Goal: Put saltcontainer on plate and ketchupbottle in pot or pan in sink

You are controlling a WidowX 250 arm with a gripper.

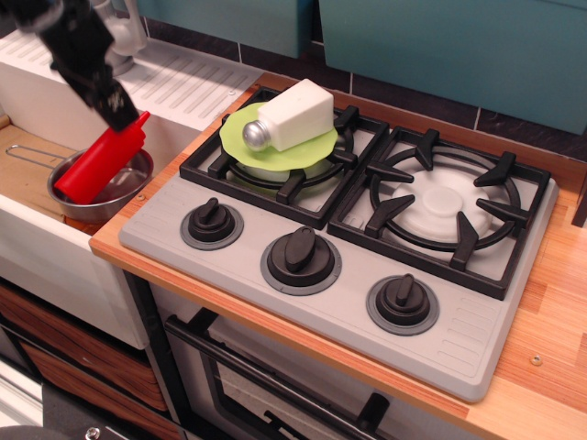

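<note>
The white saltcontainer [295, 114] lies on its side on the lime-green plate [233, 137], which sits on the left burner grate. The red ketchupbottle [99, 165] lies slanted in the steel pot [130, 186], its lower end inside and its upper end leaning over the rim. The pot stands in the white sink [41, 252]. My gripper [114, 103] is motion-blurred. It hangs just above the bottle's upper end, open and holding nothing.
The ribbed drainboard [188, 84] and the grey faucet [128, 32] lie behind the sink. The grey stove [275, 206] has two black grates and three black knobs [300, 249]. Teal cabinets rise behind it, and a wooden counter [550, 321] borders its right side.
</note>
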